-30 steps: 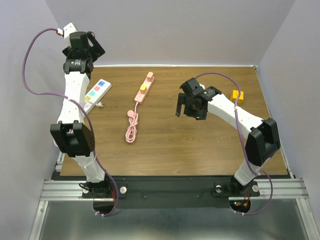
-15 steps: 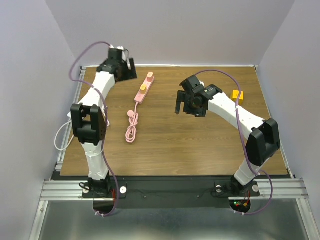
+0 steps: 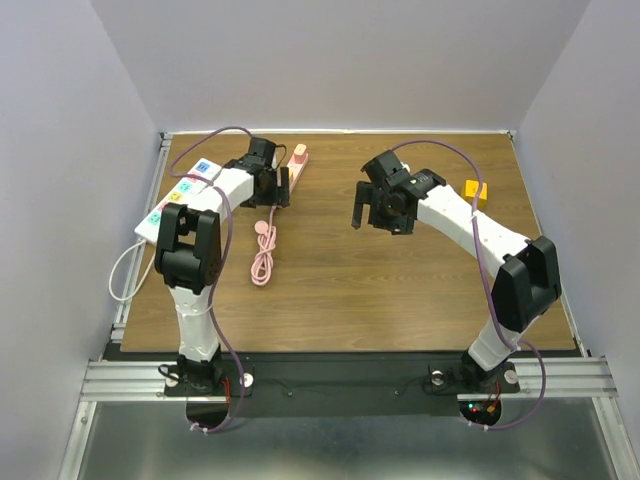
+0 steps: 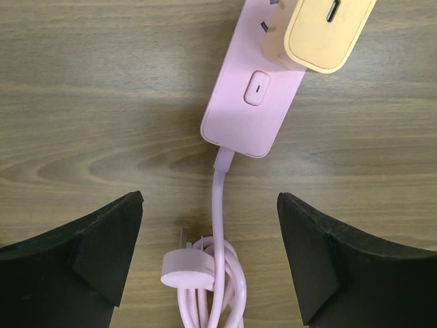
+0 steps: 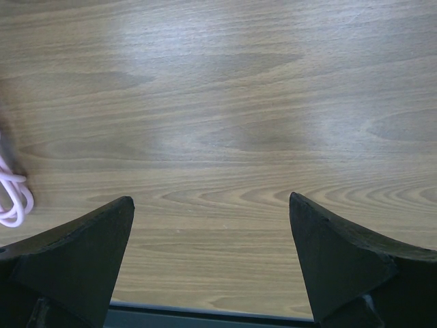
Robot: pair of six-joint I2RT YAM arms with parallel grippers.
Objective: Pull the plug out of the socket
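Observation:
A white power strip [image 3: 178, 190] with coloured outlet faces lies along the table's left edge; no plug shows in it. A pink power strip [image 3: 297, 160] lies at the back centre, and its end shows in the left wrist view [image 4: 252, 102]. It carries a yellow plug [image 4: 328, 31] and a pink plug [image 3: 299, 151]. Its pink cord runs to a coil with a loose plug [image 4: 190, 272]. My left gripper [image 3: 272, 195] is open and empty above the cord, just short of the pink strip's end [image 4: 210, 263]. My right gripper [image 3: 368, 218] hangs open and empty over bare wood [image 5: 212, 263].
A yellow block [image 3: 475, 190] sits at the back right. The white strip's thin cord [image 3: 120, 275] loops off the table's left edge. The pink coil [image 3: 263, 255] lies in front of the left gripper and shows at the left edge of the right wrist view [image 5: 10, 198].
My left arm has swung from the far left back corner rightwards and down to the pink strip's cord end. My right arm has hardly moved.

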